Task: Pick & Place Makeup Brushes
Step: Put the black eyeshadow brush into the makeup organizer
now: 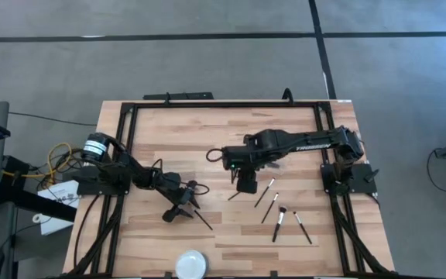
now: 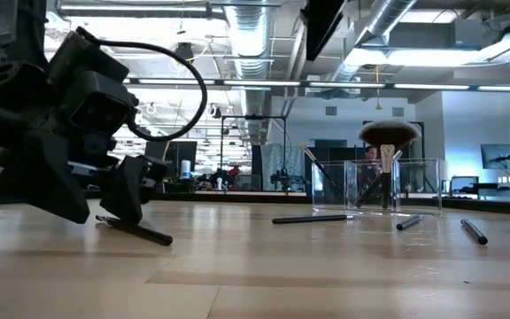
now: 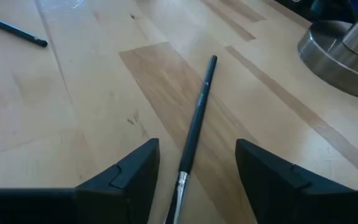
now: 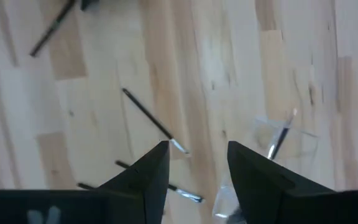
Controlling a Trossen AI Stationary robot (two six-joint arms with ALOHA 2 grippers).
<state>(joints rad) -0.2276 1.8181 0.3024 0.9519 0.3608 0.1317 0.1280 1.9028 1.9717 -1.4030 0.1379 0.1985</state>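
Note:
Several slender dark makeup brushes lie flat on the wooden table (image 1: 153,132). One brush (image 3: 197,118) lies between the fingers of my left gripper (image 3: 197,186), which is open and low over the table's left half (image 1: 180,205); the fingers stand on either side of the handle without touching it. Three brushes (image 1: 270,208) and a fourth (image 1: 303,227) lie right of centre. My right gripper (image 4: 194,171) hangs open and empty high above the table's middle (image 1: 246,184). A clear holder (image 2: 374,188) stands upright, with a brush with a fluffy head (image 2: 388,135) in it.
A round white dish (image 1: 191,263) sits at the near edge. A round metal base (image 3: 340,56) stands beyond the left gripper's brush. The black frame (image 1: 223,103) runs around the tabletop. Bare wood lies along the far side.

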